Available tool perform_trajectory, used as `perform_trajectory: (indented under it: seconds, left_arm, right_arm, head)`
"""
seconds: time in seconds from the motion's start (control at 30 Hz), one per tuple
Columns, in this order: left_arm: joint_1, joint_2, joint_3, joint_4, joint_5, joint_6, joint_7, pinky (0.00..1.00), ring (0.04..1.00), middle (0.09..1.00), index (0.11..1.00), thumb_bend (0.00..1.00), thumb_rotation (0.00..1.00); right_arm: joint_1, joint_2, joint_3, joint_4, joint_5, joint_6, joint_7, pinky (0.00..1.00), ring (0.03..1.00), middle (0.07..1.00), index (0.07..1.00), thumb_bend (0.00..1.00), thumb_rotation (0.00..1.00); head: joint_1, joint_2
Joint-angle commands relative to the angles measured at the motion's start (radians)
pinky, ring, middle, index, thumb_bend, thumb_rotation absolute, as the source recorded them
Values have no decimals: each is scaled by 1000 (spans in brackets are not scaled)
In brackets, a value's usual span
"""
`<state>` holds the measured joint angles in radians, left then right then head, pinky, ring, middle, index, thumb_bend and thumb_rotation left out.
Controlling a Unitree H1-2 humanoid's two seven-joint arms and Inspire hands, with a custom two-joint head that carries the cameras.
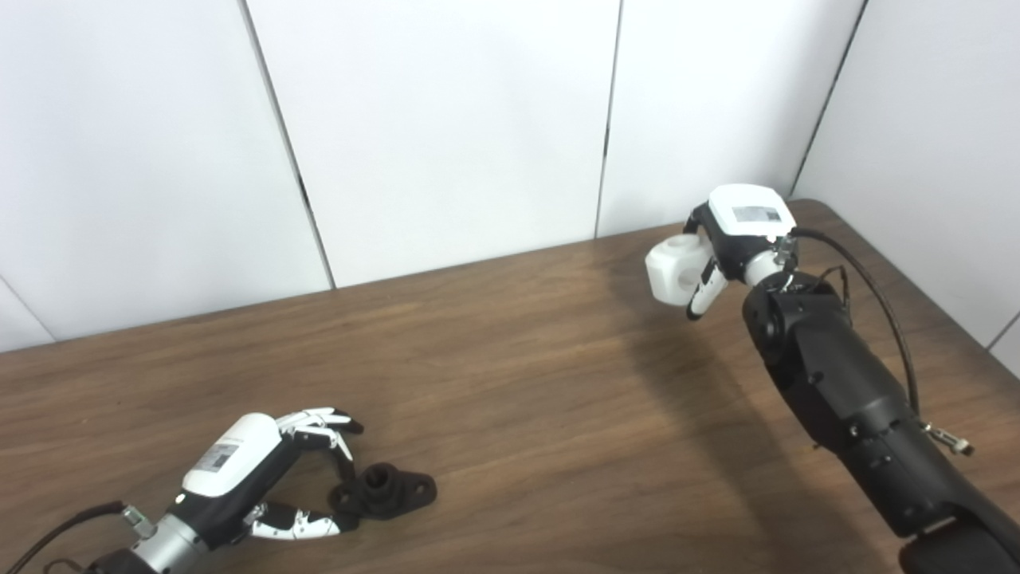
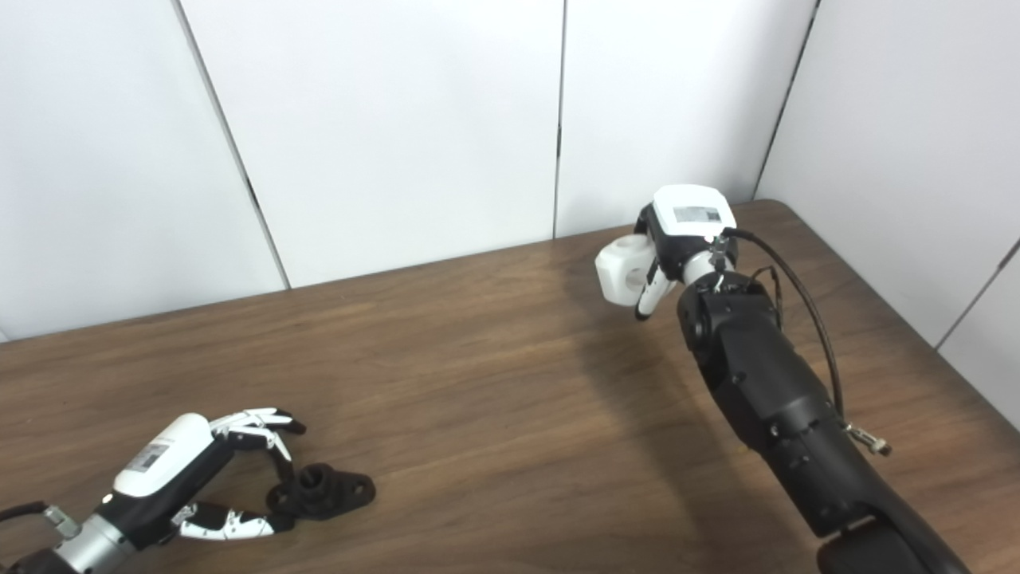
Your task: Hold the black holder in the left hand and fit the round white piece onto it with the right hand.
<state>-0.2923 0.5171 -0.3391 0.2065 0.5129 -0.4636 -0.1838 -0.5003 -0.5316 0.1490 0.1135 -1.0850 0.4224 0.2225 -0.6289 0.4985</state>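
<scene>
A brown wood-grain worktop point(image 1: 510, 383) was seen from above, backed by plain white wall panels point(image 1: 446, 127) divided by dark vertical seams. Nothing else lay on the surface between the two hands, and no obstacle stood in the stretch of bare wood that separated them.

The black holder point(image 1: 385, 489) was found lying flat on the worktop near the front left corner, its round raised collar turned upward and a flat lug extending to each side. The left hand point(image 1: 275, 470) was laid low over the worktop just beside it, the arm entering from the lower left. Its fingers point(image 1: 323, 422) were curved over the near end of the holder from above, while the thumb point(image 1: 303, 524) was stretched along the worktop below it, its tip at the holder's near lug. The holder was bracketed rather than lifted; the hand was spread and no firm hold could be made out.

The right hand point(image 1: 729, 243) was raised well above the worktop at the far right, the dark forearm point(image 1: 845, 399) rising steeply from the lower right corner, with a black cable point(image 1: 884, 311) looped alongside. The round white piece point(image 1: 677, 269) was clasped in this hand, its open bore turned upward and a side hole toward the front. The two task parts were kept well apart.
</scene>
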Motion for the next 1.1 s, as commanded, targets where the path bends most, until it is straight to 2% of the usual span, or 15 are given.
perform_trajectory:
  seconds: [0.0,0.43,0.53,0.67,1.07]
  left_arm:
    - [18,33,-6,-1,37,61,-58,825,869,802,481,522,52]
    - [26,31,3,-25,37,79,-66,821,854,790,480,522,51]
    - [30,29,6,-32,30,81,-65,821,853,790,481,522,51]
    - [35,28,6,-51,35,91,-68,788,843,786,481,522,50]
    - [54,11,7,-137,41,151,-88,762,836,782,481,522,49]
  right_arm:
    - [-32,-19,-12,-38,1,-11,-53,791,789,738,483,520,141]
    - [-28,-25,-8,-63,24,-20,-87,780,787,740,483,518,141]
    - [-17,-17,-31,-83,74,-40,-115,769,779,738,482,519,139]
    - [18,4,-45,-165,125,-47,-115,791,793,753,483,519,141]
    - [169,122,-21,-400,159,-114,-168,779,800,762,483,518,144]
  head:
    - [1,2]
    - [22,15]
    - [47,26]
    - [80,39]
    - [214,78]
